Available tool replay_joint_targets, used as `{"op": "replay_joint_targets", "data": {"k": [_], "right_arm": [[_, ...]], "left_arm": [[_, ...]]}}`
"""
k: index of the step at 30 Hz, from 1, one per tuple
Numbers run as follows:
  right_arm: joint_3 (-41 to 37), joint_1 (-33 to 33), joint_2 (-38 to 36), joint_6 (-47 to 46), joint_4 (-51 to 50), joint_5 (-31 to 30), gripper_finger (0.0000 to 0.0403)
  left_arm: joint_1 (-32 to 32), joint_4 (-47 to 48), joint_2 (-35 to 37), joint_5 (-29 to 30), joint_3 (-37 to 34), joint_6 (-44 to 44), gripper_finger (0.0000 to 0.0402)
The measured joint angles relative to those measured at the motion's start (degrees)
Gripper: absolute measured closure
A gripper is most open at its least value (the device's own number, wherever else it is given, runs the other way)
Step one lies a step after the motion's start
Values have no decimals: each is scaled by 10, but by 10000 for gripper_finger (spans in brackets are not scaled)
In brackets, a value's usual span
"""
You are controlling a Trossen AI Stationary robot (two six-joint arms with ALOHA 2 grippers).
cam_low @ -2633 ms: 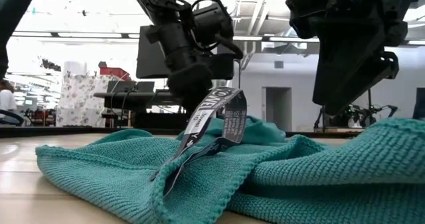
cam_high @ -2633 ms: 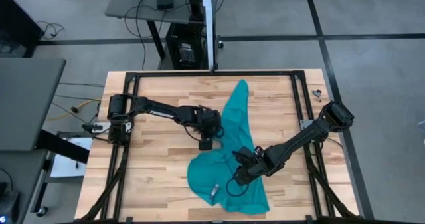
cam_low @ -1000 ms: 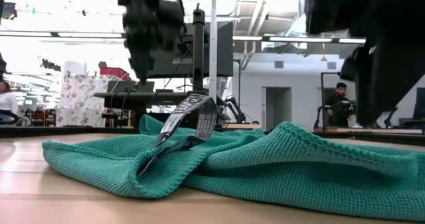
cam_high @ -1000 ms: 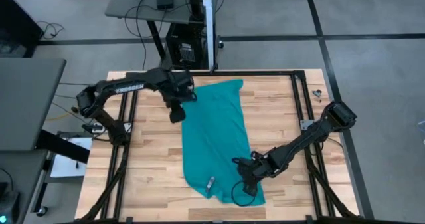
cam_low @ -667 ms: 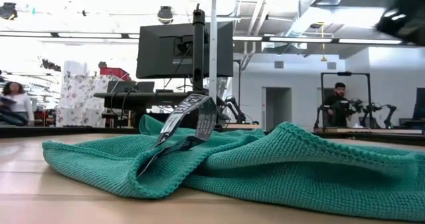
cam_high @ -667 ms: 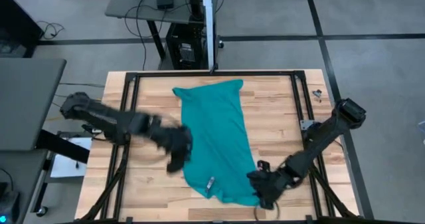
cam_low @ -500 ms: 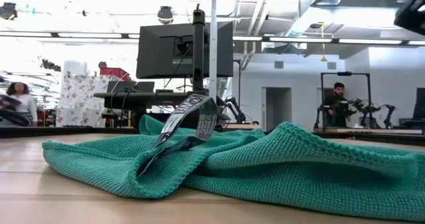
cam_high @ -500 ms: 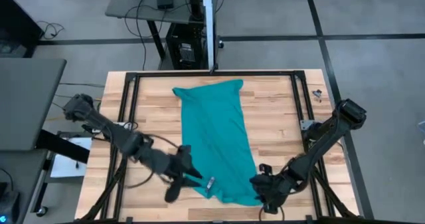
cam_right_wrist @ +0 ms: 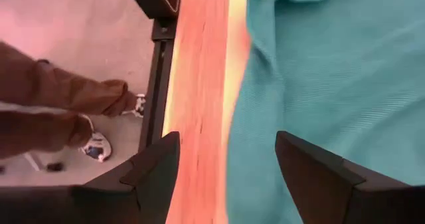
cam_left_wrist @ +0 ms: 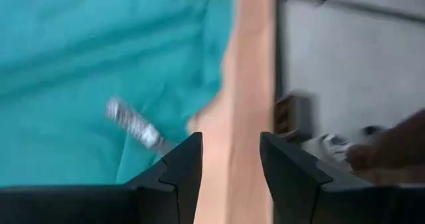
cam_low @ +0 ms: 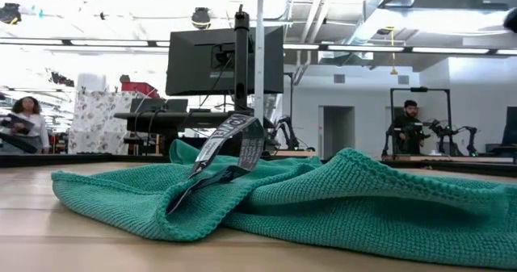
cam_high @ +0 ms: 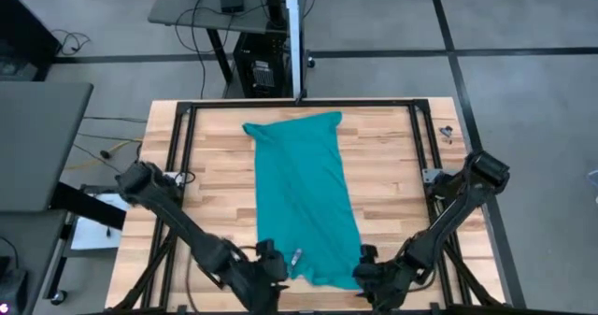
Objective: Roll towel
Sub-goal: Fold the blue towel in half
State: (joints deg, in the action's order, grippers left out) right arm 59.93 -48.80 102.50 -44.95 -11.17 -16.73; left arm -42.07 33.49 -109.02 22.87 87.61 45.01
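Observation:
The teal towel (cam_high: 304,193) lies spread flat on the wooden table, its length running from the far edge to the near edge. Its pale tag (cam_high: 295,256) sits by the near end and stands up in the low view (cam_low: 234,147). My left gripper (cam_high: 273,262) is open over bare wood just off the towel's near left corner (cam_left_wrist: 192,121), with nothing between its fingers. My right gripper (cam_high: 364,262) is open above the towel's near right corner; in its wrist view the towel's side edge (cam_right_wrist: 242,104) runs below the gap between its fingers. Neither touches the towel.
A black metal frame (cam_high: 187,109) borders the table top. Both grippers stand close to the table's near edge (cam_high: 308,301). Beyond that edge a person's legs and shoes (cam_right_wrist: 93,141) show on the floor. Bare wood lies on both sides of the towel.
My left gripper has moved from the middle of the bunched towel down to the near left corner. My right gripper has gone off the towel toward the near edge. The towel's far left corner now lies spread out; the near end has shifted a little toward the far edge.

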Motion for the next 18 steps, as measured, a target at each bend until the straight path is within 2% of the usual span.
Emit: {"op": "replay_joint_targets", "data": {"k": [5,13,18], "right_arm": [[0,10,41,-45,27,0,173],[0,8,40,-59,38,0,183],[0,8,40,-76,39,0,184]], "left_arm": [[-1,-7,-56,3,1,18,265],[13,-4,-115,6,1,-36,265],[31,4,-120,6,1,51,265]]}}
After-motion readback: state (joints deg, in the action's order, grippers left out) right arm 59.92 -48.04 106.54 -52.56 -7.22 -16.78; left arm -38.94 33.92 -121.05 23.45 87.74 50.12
